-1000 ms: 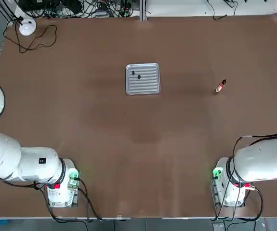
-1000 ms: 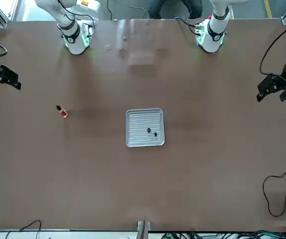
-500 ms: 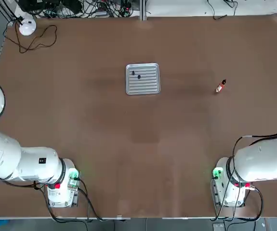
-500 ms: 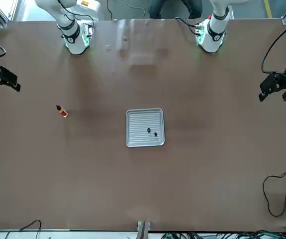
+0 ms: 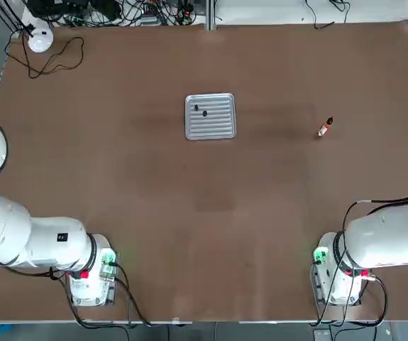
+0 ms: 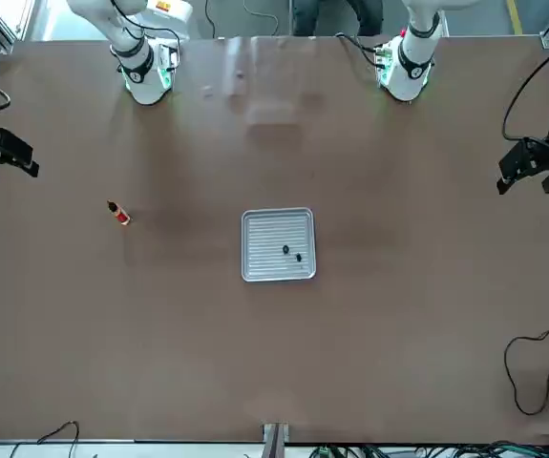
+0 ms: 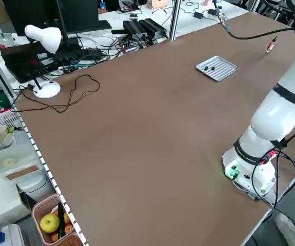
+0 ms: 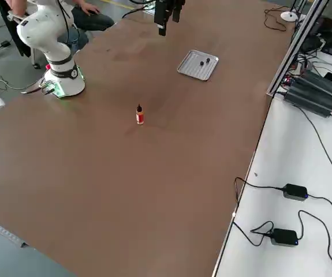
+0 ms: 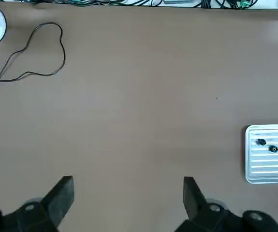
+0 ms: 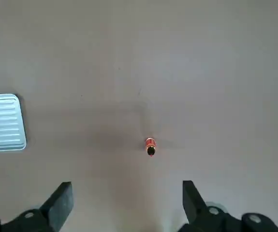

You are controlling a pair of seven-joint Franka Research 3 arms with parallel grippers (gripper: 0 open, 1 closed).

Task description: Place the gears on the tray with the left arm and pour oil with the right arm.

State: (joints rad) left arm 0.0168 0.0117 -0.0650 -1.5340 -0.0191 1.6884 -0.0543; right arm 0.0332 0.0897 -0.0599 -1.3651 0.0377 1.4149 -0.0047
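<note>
The silvery ribbed tray (image 5: 211, 124) lies at the middle of the table's far half, with the two dark gears (image 5: 196, 108) (image 5: 204, 113) side by side on it. They also show in the front view on the tray (image 6: 278, 272) as gears (image 6: 285, 250) (image 6: 299, 257). The orange-red oil bottle (image 5: 324, 127) stands upright to the tray's right, alone. My left gripper (image 6: 532, 172) hangs open at the table's left side, far from the tray (image 9: 269, 169). My right gripper (image 6: 2, 153) hangs open at the right side, above and short of the oil (image 10: 150, 147). Neither holds anything.
A white desk lamp (image 5: 40, 39) with its looping black cable (image 5: 58, 60) sits at the far left corner. Both arm bases (image 5: 90, 273) (image 5: 338, 273) stand at the near edge. Power supplies and cables lie on the white bench (image 8: 304, 190) beyond the table's far edge.
The left gripper edged slightly outward toward its side of the table, then held still. The tray, gears and oil have not moved.
</note>
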